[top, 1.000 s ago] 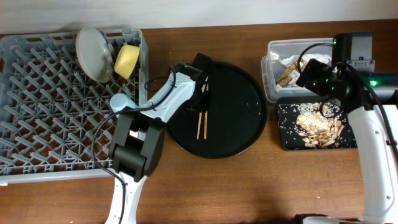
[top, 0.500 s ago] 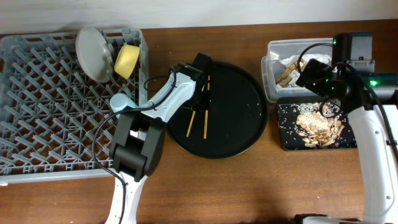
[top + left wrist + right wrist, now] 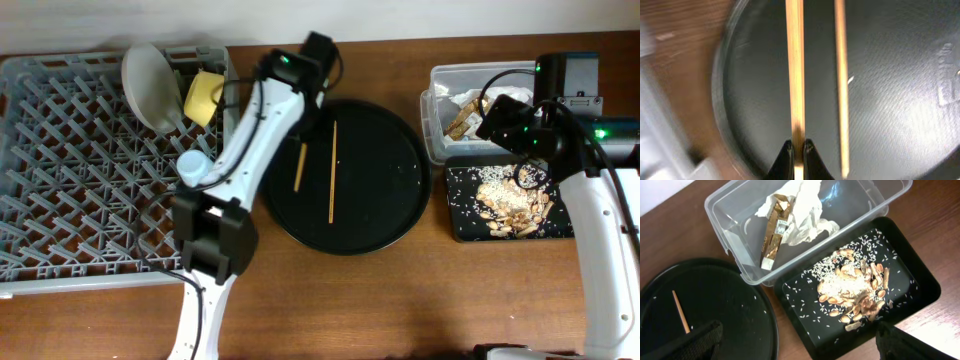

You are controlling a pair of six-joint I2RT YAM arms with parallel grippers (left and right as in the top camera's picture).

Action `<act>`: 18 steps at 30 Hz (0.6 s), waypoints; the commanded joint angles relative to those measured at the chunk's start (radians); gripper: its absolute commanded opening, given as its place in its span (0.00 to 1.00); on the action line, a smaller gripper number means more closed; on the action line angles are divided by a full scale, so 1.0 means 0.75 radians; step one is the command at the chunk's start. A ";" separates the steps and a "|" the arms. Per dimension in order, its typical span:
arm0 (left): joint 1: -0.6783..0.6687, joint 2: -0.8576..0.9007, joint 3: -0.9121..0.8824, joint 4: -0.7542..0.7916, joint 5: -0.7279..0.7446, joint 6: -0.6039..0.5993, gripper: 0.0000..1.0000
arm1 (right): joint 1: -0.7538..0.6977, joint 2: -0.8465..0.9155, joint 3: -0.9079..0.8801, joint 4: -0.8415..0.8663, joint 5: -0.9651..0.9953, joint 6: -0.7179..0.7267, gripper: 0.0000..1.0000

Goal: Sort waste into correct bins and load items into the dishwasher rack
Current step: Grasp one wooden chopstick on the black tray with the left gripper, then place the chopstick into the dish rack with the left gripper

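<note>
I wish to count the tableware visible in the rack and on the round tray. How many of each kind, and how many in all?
Grey-green plate: 1
Yellow bowl: 1
Light blue cup: 1
Wooden chopsticks: 2
Total: 5

Readable text: none that you can make out in any view.
Round tray [image 3: 900,115]: embossed mark near the rim, too blurred for you to read.
Wrappers [image 3: 771,236]: small printed patches, too fine for you to read.
</note>
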 commanded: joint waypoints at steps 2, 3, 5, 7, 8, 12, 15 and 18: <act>0.102 0.006 0.248 -0.252 -0.138 0.025 0.01 | -0.005 0.005 0.011 -0.001 0.026 0.016 0.98; 0.127 0.006 0.283 -0.313 -0.143 0.025 0.01 | -0.005 0.005 0.011 -0.001 0.026 0.016 0.99; 0.178 -0.012 0.301 -0.336 -0.135 0.076 0.01 | -0.005 0.005 0.011 -0.001 0.026 0.016 0.98; 0.218 -0.041 0.301 -0.336 -0.116 0.077 0.01 | -0.005 0.005 0.011 -0.001 0.026 0.016 0.98; 0.242 -0.066 0.299 -0.336 -0.086 0.095 0.01 | -0.005 0.005 0.011 -0.001 0.026 0.016 0.98; 0.310 -0.209 0.203 -0.336 -0.087 0.161 0.01 | -0.005 0.005 0.011 -0.001 0.026 0.016 0.99; 0.414 -0.394 -0.025 -0.336 -0.200 0.159 0.01 | -0.005 0.005 0.011 -0.001 0.026 0.016 0.98; 0.585 -0.508 -0.191 -0.320 -0.201 0.145 0.01 | -0.005 0.005 0.011 -0.001 0.026 0.016 0.98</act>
